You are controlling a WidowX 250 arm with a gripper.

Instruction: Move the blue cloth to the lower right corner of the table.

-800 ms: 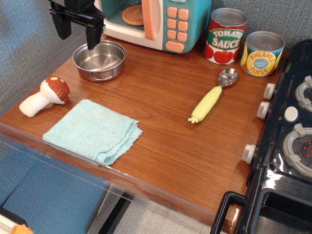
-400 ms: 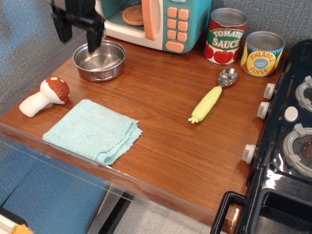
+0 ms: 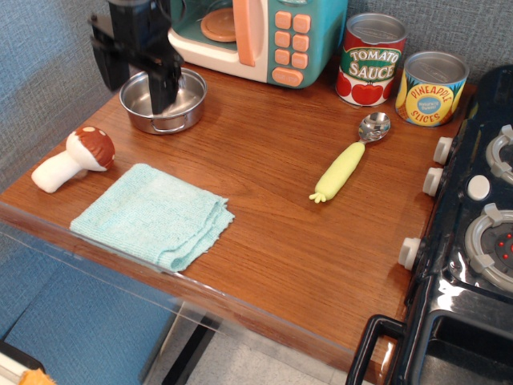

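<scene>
Now end effector (image 3: 138,82) (open) over pot (image 3: 163,100); blue cloth (image 3: 151,215) lies apart.

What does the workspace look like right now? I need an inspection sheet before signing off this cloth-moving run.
Surface: reddish-brown wood table, clear plastic strip along the front edge.
Job's things: blue cloth lies folded flat near the front left edge, not yet at the lower right corner, which is bare.
Clutter: steel pot, toy mushroom, yellow-handled spoon, tomato sauce can, pineapple slices can, toy microwave.
End effector: open, empty, above the pot's left side, well apart from the cloth.
Cables: nothing seen.
Surroundings: black toy stove against the table's right side; grey-blue fabric wall behind.
</scene>
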